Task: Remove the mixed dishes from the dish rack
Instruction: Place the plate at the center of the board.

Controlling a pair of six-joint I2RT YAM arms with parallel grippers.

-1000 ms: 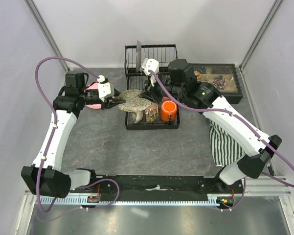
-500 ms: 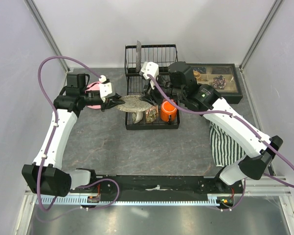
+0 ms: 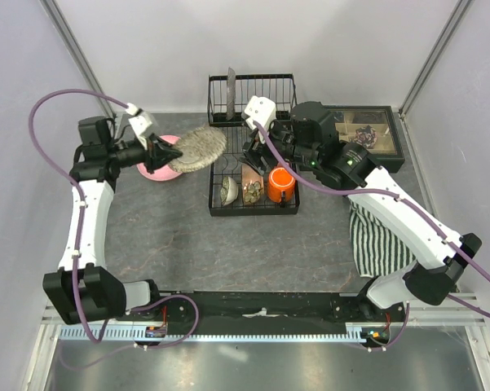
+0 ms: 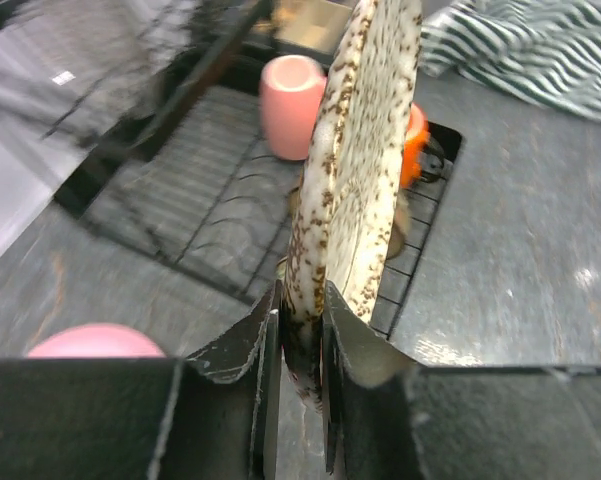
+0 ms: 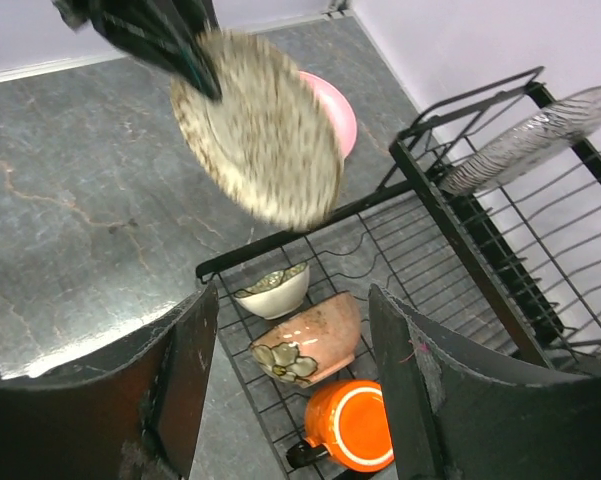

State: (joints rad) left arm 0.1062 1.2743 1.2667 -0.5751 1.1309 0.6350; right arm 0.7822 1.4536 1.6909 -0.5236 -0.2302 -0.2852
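Observation:
My left gripper [image 3: 165, 152] is shut on the rim of the grey speckled plate [image 3: 197, 147], holding it in the air just left of the black wire dish rack [image 3: 253, 81]. The left wrist view shows the plate [image 4: 355, 170] edge-on between the jaws [image 4: 300, 320]. The pink plate [image 3: 151, 170] lies on the table below it. My right gripper [image 5: 290, 370] hangs open and empty over the rack's lower basket [image 5: 280, 240]. In the basket are a small pale bowl [image 5: 275, 290], a brown bowl [image 5: 310, 340] and an orange mug [image 5: 355, 425]. A pink mug [image 4: 292, 92] stands further back.
A dark, glassy plate [image 5: 525, 140] stands in the rack's upright back section. A dark tray of trinkets [image 3: 363, 134] sits right of the rack. A striped cloth [image 3: 375, 236] lies under the right arm. Pale walls close in on both sides.
The right gripper opened and let go of the speckled plate. The left arm swung that plate to the left, off the basket and over the pink plate.

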